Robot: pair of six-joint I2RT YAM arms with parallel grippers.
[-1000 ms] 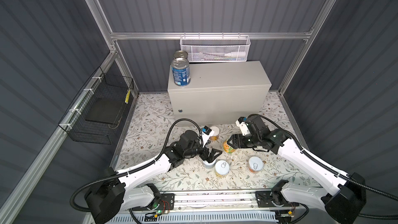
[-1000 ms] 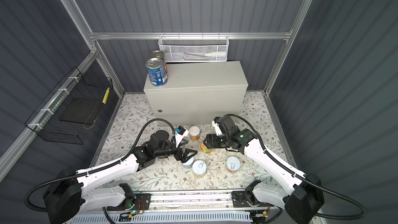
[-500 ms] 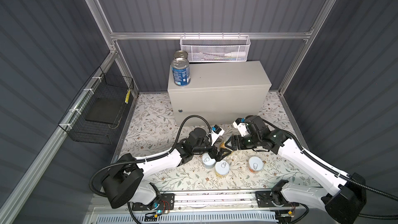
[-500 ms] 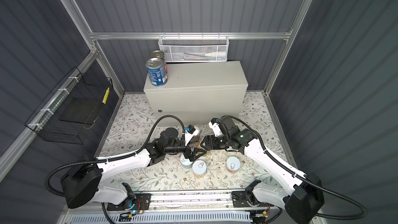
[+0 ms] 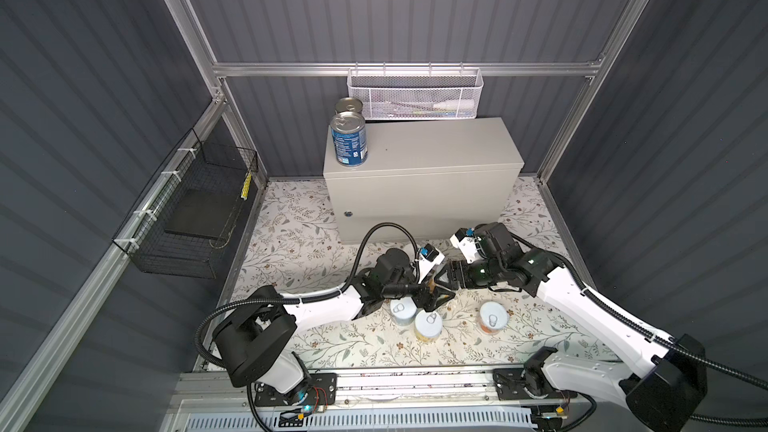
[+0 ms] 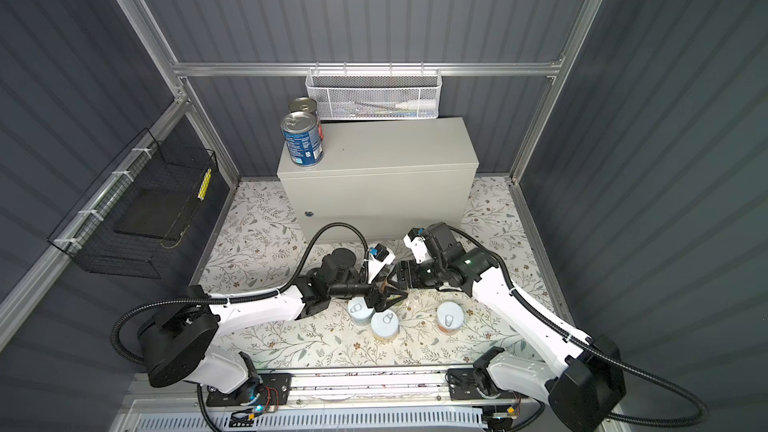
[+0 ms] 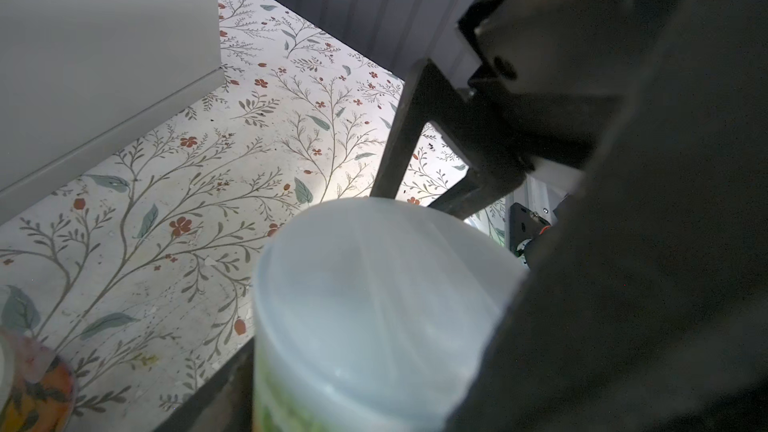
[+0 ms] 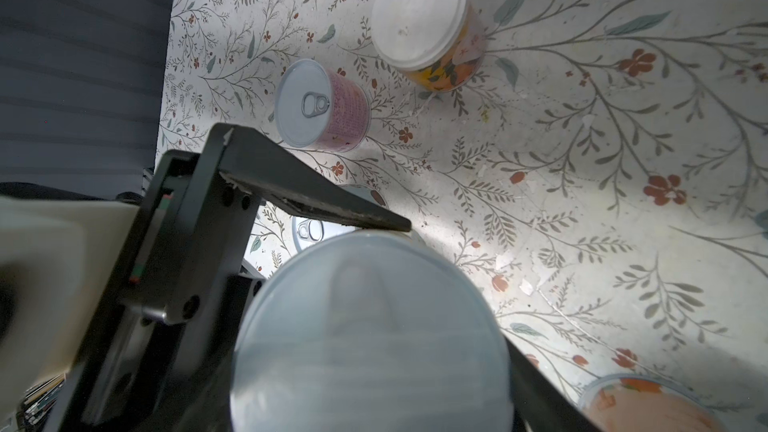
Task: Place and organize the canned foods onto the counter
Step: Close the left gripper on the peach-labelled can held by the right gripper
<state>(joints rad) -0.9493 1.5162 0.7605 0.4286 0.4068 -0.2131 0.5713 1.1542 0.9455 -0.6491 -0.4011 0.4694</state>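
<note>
Here, dark ribbed walls (image 5: 374, 6) enclose floral floor (image 5: 291, 222) and counter (image 5: 436, 147).

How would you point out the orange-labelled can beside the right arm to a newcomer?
Find the beige counter; on the floral mat before it, three white-lidded cans stand near the front rail. The orange can is the rightmost, standing alone, while the other two sit close together.
</note>
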